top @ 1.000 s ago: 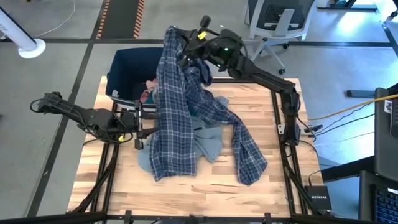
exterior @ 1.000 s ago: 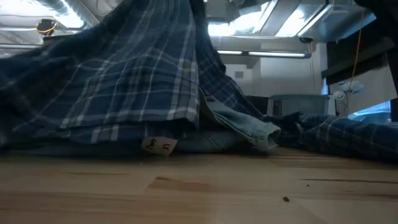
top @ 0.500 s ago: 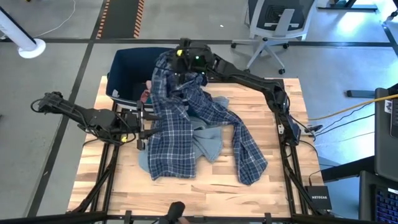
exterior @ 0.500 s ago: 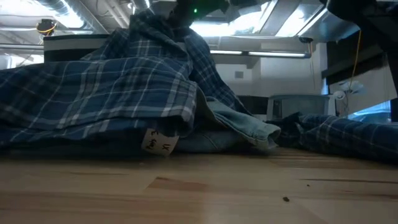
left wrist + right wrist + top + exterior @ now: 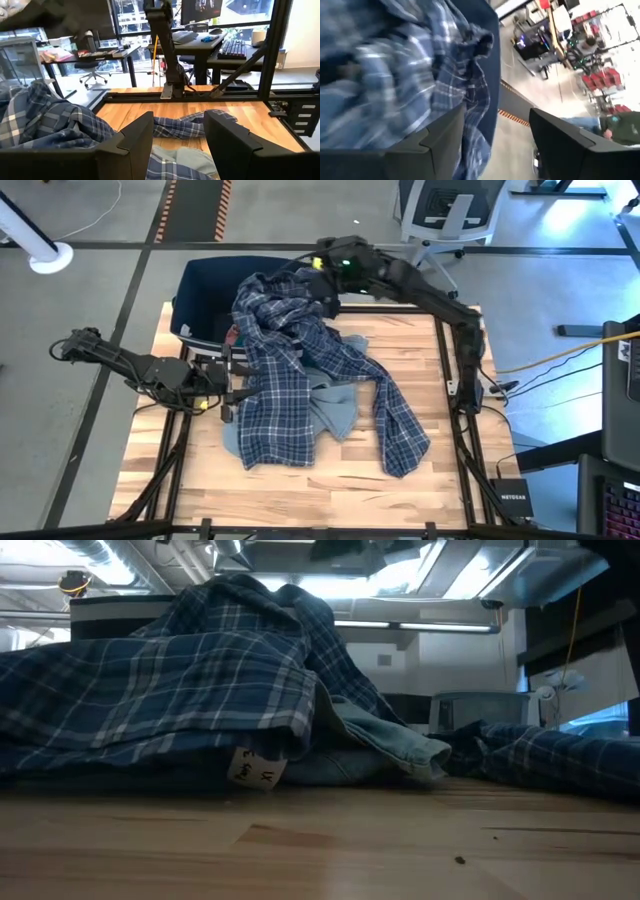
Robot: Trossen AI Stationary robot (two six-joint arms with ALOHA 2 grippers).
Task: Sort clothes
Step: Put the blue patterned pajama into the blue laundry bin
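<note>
From above, we see the large blue-white plaid shirt [image 5: 300,370] running long from the far dark blue fabric bin [image 5: 200,290] toward the near right, its bunched far end just left of the right gripper [image 5: 325,280], farther than the left gripper [image 5: 228,385]. Looking past each wrist, both pairs of fingers stand wide and empty, the right gripper [image 5: 495,135] over plaid folds at the bin, so we judge the shirt just let go.

Plaid shirt [image 5: 285,370]: soft woven cloth, matt, rumpled w/ many folds. Grey-blue garment [image 5: 335,412] under it: smooth matt cloth; hem in low view looks like washed denim. Tabletop [image 5: 330,480]: light wood planks, visible grain, slight satin sheen. Bin [image 5: 205,285] at far left corner: dark blue fabric, matt. Both tools: dark matt plastic fingers [image 5: 135,145].
</note>
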